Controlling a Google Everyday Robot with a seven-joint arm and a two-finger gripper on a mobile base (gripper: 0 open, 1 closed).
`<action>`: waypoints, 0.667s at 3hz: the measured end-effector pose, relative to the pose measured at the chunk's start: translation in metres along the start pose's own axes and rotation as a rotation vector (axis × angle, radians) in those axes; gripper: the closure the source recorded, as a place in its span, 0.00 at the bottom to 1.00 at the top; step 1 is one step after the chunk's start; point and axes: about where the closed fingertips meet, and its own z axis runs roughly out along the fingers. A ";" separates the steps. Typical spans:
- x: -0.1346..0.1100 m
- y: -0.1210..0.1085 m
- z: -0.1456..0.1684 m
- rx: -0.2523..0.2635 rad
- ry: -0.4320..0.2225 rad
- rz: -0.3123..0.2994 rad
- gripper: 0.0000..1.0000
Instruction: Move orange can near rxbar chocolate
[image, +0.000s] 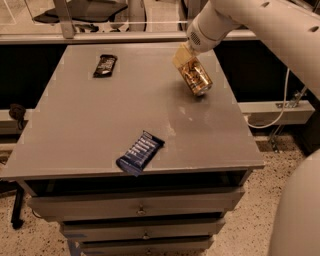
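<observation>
The orange can (196, 76) is tilted, with its silver top pointing down and to the right, over the right rear part of the grey table (90, 120). My gripper (185, 60) comes down from the white arm at the upper right and is shut on the can's upper end. The can seems held just above the tabletop. The rxbar chocolate (105, 65), a dark flat bar, lies at the far left of the table, well apart to the left of the can.
A blue-wrapped bar with white stripes (140, 152) lies near the table's front edge. Drawers (140, 207) sit under the tabletop. The white arm (270, 30) crosses the upper right, and the robot's body (300, 215) fills the lower right.
</observation>
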 end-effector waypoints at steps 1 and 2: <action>-0.037 0.028 -0.020 -0.124 -0.156 -0.069 1.00; -0.076 0.055 -0.042 -0.236 -0.321 -0.123 1.00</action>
